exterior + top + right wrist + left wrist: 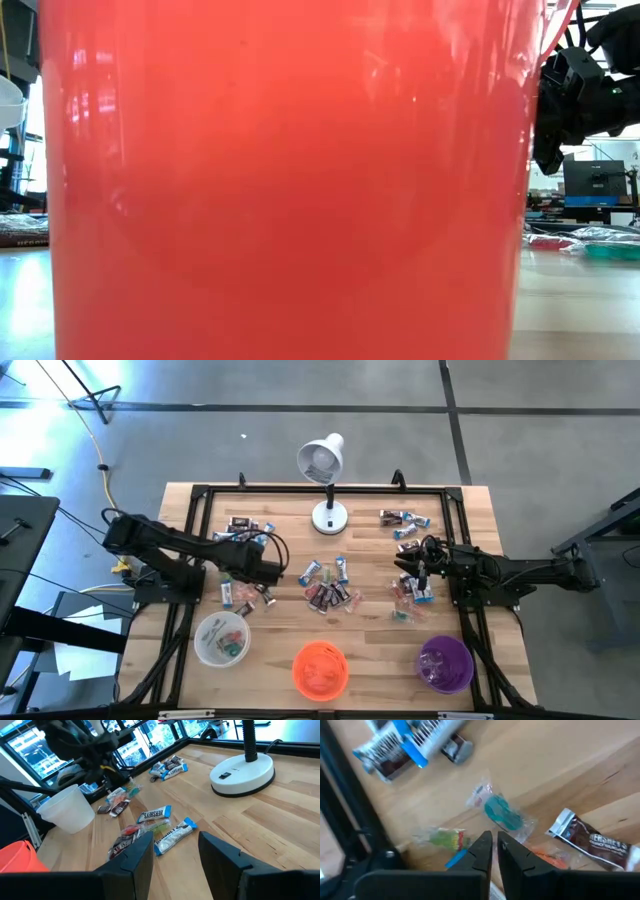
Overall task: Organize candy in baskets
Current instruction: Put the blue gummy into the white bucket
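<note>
The desk (480, 530) is a wooden top carrying a black frame, both arms and a white lamp (326, 485) at 12 o'clock.

The left arm reaches in from 9 o'clock. Its left pincer (277, 569) sits low over the left-hand candy; the wrist view shows its fingers (481, 851) all but closed, a thin gap between them, nothing gripped. Just past the tips lie a teal candy (501, 812) in clear wrap, a green-yellow piece (445, 839) and a brown Hershey's bar (592, 841).

The right arm enters from 3 o'clock. Its right pincer (412, 572) stands over the right-hand candy with jaws parted and nothing between them.

Three baskets line the 6 o'clock edge: white basket (221, 637) at 7 o'clock, holding a few pieces; orange basket (320, 669) at 6 o'clock, its wall filling the low view; purple basket (445, 663) at 5 o'clock.

Loose candy lies in clusters on the desk: centre pile (328, 584) at the middle, a group (248, 527) at 10 o'clock, a row (403, 519) at 1 o'clock, and more (410, 600) beneath the right pincer.
</note>
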Action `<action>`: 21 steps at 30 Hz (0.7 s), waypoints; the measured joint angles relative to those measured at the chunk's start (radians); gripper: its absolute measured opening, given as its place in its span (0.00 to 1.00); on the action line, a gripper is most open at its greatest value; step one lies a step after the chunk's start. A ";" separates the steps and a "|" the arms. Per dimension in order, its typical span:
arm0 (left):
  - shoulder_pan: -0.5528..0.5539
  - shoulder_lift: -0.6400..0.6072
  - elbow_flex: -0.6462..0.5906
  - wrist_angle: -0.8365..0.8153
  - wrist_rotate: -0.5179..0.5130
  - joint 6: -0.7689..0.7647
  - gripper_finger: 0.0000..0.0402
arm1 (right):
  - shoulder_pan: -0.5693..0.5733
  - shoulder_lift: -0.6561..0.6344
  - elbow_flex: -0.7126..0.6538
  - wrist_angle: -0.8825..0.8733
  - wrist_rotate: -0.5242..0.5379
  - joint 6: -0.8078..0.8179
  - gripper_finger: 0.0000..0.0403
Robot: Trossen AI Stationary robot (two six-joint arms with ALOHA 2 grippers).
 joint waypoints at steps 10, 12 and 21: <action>0.057 0.000 -0.058 0.101 0.049 0.007 0.16 | 0.000 0.000 0.000 0.000 0.001 0.000 0.38; 0.064 0.000 -0.058 0.102 0.032 0.007 0.17 | 0.000 0.000 0.000 0.000 0.001 0.000 0.38; 0.083 0.000 -0.058 0.126 0.019 -0.026 0.21 | 0.000 0.000 0.000 0.000 0.001 0.000 0.38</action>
